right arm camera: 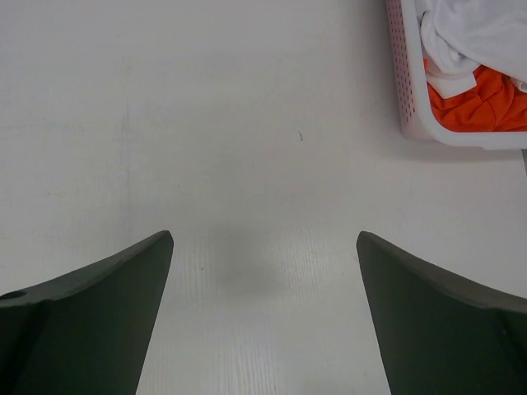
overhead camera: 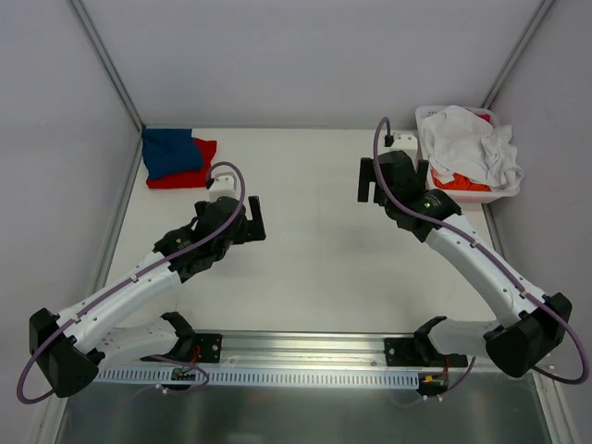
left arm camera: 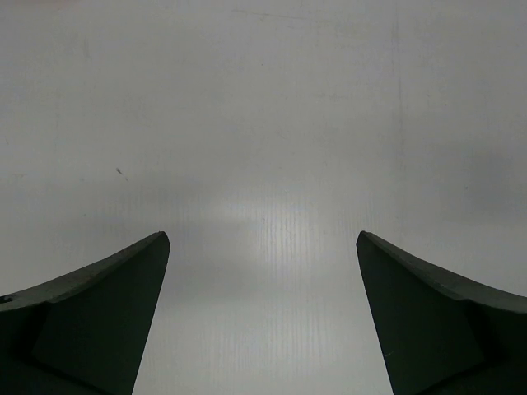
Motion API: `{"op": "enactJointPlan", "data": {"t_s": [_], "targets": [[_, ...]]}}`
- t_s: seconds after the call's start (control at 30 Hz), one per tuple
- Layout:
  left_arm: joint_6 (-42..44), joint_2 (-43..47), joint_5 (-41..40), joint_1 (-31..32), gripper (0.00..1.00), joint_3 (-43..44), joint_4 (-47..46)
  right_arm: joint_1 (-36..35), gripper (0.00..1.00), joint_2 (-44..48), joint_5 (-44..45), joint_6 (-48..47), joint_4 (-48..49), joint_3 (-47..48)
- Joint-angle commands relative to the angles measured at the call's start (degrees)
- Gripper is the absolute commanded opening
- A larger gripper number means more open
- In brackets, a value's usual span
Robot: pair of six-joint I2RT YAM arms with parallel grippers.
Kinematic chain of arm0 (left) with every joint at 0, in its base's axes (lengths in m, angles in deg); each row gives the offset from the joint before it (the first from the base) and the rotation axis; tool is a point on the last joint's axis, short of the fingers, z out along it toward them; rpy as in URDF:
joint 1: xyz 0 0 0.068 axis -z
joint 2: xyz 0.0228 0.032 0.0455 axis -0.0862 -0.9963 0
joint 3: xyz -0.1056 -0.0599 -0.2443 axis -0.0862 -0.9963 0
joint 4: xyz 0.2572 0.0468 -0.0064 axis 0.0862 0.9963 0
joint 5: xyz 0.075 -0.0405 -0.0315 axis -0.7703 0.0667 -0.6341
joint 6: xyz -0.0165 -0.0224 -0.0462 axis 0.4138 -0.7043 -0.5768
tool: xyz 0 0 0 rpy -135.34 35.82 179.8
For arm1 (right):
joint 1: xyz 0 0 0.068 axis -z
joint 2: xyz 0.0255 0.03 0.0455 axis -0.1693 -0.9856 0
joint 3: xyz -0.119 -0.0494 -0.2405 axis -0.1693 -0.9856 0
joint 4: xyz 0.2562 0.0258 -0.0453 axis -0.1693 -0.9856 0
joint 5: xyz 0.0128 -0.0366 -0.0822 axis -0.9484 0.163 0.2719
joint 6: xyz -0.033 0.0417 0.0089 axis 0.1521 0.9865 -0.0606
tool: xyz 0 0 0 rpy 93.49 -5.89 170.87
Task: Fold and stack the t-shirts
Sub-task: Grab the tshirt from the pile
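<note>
Far-left corner of white table: folded blue cloth t-shirt lying on top of red cloth t-shirt, w/ red showing along near & right edges. Both flat, close to back wall.

Far-right corner: white plastic lattice basket w/ crumpled white cloth t-shirt heaped on top & spilling over rim. Orange cloth t-shirt underneath, visible at near side of basket.

Left gripper, black, two-finger: jaws spread as wide as poss., nothing in grip. Positioned over bare table, nearer & to right of blue/red pile, clear of it. Left wrist view: fingers at both bottom corners, only plain white surface betw. them, plus tiny dark speck upper left.

Right gripper, same build: jaws likewise spread wide, nothing held. Positioned over table just left of basket, not touching it. Right wrist view: basket corner at upper right w/ white & orange cloth inside, soft shadow on tabletop betw. fingers, small dark mark on table further up.

Middle of table betw. the two grippers: plain white surface only.
</note>
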Motion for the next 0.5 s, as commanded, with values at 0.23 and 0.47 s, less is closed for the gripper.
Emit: {"op": "enactJointPlan", "data": {"t_s": [0.23,0.47], "targets": [[-0.2,0.7,-1.0,-0.8,0.99,-1.2,-0.7,7.3,0.99,-6.6,-7.2,-0.4,-0.9,8.6],[-0.6,1.8,-1.0,-0.8,0.99,-2.1,-0.8,17.5,0.99,-19.8,-15.1,-2.4,-1.7,21.2]]}}
